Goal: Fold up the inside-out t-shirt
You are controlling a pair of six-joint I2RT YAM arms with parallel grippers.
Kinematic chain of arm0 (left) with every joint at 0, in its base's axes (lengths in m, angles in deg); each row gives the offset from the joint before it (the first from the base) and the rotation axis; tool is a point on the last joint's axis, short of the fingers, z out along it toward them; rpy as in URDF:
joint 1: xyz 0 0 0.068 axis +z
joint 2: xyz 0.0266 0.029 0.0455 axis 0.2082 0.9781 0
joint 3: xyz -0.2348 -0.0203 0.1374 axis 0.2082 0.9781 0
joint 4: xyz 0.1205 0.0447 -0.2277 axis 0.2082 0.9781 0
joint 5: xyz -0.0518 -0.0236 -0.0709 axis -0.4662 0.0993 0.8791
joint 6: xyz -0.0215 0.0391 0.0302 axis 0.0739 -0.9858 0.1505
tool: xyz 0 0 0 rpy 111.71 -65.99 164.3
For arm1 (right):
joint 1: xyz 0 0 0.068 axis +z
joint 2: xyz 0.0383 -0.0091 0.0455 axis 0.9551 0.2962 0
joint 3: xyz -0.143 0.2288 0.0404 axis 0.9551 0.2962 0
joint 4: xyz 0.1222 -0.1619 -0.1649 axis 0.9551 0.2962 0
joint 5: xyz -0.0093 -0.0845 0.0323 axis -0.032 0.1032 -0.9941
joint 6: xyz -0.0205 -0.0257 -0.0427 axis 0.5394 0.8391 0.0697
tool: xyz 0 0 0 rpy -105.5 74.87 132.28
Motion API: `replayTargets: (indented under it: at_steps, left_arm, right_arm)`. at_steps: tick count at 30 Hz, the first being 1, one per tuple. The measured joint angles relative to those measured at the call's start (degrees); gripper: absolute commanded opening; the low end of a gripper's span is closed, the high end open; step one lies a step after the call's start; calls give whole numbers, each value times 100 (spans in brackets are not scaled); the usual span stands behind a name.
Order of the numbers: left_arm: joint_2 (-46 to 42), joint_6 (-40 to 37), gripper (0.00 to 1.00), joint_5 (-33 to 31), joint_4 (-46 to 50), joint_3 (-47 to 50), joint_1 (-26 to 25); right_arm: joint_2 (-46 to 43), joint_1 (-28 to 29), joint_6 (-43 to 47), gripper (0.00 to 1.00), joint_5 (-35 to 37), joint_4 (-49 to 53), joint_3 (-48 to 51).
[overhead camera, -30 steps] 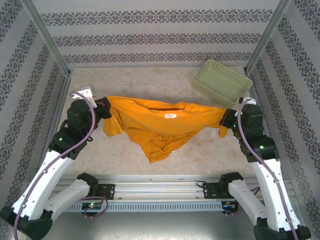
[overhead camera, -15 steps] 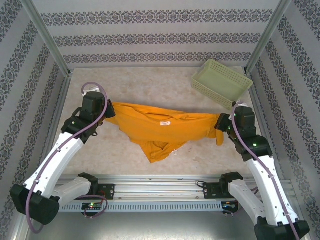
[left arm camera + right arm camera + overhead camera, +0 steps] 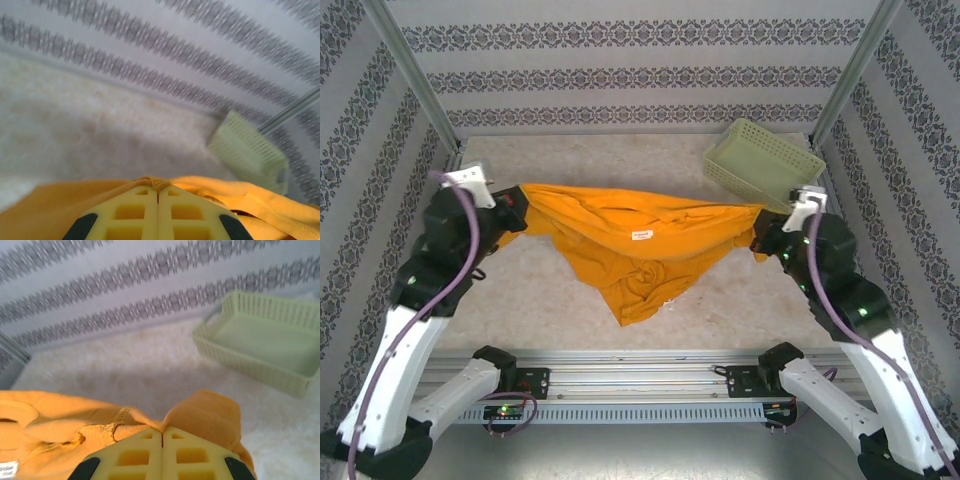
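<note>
The orange-yellow inside-out t-shirt (image 3: 630,245) hangs stretched between both arms above the table, its top edge taut and its body sagging to a point near the front. A small white label shows near its middle. My left gripper (image 3: 517,198) is shut on the shirt's left end; in the left wrist view a fold of cloth (image 3: 155,183) sticks out of the closed fingertips of that gripper (image 3: 158,191). My right gripper (image 3: 760,222) is shut on the right end, and the right wrist view has bunched fabric (image 3: 207,412) spilling round its tips (image 3: 162,431).
A pale green lattice basket (image 3: 763,163) sits tilted at the back right corner, close behind the right gripper; it also appears in the wrist views (image 3: 247,152) (image 3: 260,347). Patterned walls and metal posts (image 3: 415,80) enclose the beige table (image 3: 620,160).
Both arms have lifted since half a second ago; the shirt's top edge now sits higher, further back and more stretched. Both grips have stayed shut.
</note>
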Motion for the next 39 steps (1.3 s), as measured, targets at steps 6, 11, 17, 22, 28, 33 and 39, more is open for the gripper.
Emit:
replayTargets:
  at_steps: [6, 11, 17, 22, 28, 33, 39]
  left_arm:
    - [-715, -181, 0, 166, -173, -662, 0]
    - [-863, -227, 0, 483, -573, -1263, 0]
    - [-839, -229, 0, 568, -1062, -1851, 0]
    - [-387, -326, 0, 415, -1338, -2168, 0]
    - [820, -636, 0, -450, -1519, -1611, 0]
    - [2288, -852, 0, -1353, -1657, -841, 79]
    - [3928, -664, 0, -1764, -1703, -616, 708]
  right_arm:
    - [-337, 0, 15, 0, -192, 59, -1075]
    - [-219, 0, -26, 0, -717, 13, -2367]
    - [68, -39, -72, 0, -1259, -310, -3633]
    - [516, -129, 42, 0, -1123, -474, -3917]
    - [1438, -136, 284, 0, -669, -817, -3150]
    - [2754, -387, 382, 0, -476, -1309, -2323]
    - [4883, -726, 358, 0, -463, -1847, -2076]
